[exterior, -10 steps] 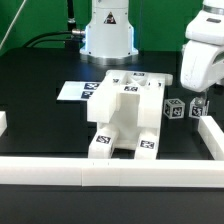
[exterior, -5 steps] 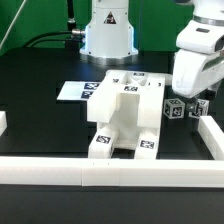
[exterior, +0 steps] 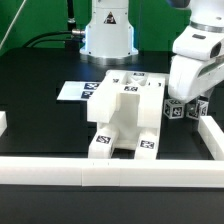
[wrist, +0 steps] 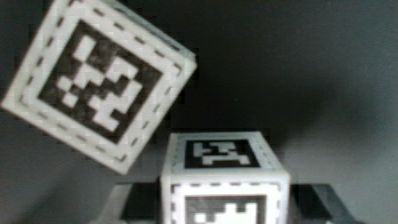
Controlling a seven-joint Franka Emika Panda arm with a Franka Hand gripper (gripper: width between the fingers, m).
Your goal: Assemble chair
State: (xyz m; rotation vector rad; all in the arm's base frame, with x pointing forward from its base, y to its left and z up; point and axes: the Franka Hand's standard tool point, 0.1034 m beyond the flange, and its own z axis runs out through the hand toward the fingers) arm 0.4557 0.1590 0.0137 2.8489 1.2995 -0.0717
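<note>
Black tabletop (exterior: 40,75) under part-built chair (exterior: 125,120). Beside chair, toward exterior view's right: gripper (exterior: 199,104) closing on small tagged cube (wrist: 222,178); second cube (exterior: 172,108) between that one and chair.

White cube (wrist: 222,182), black-and-white tags (wrist: 221,152)

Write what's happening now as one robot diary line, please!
phase: grasp | gripper: closing on small cube | place: exterior view's right of chair body

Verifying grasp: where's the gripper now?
Exterior view's right: the gripper sits at two small cubes beside the chair body; wrist view shows one small cube between its jaws.
</note>
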